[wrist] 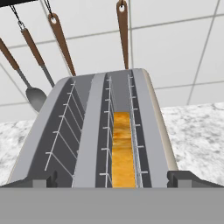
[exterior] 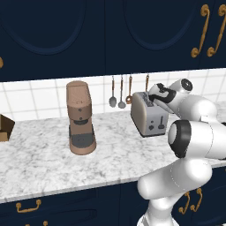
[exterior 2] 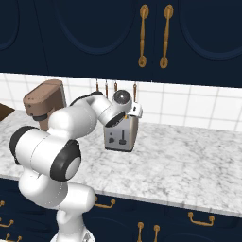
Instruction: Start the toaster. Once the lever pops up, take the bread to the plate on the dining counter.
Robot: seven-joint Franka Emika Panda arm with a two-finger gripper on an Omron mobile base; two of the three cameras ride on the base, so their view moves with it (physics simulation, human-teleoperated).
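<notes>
The silver-grey toaster stands on the marbled counter by the tiled wall. Its narrow end face carries the dark lever and round knobs. In the hand view I look down into the toaster's two slots; the bread, golden with a tan edge, stands in the right slot. My gripper hovers open just above the toaster's top, one fingertip off each long side, touching nothing. The plate and the dining counter are out of view.
A tall brown coffee machine stands left of the toaster. Several utensils hang on the wall behind it. A brown wooden object sits at the far left. Navy cabinets overhang the counter.
</notes>
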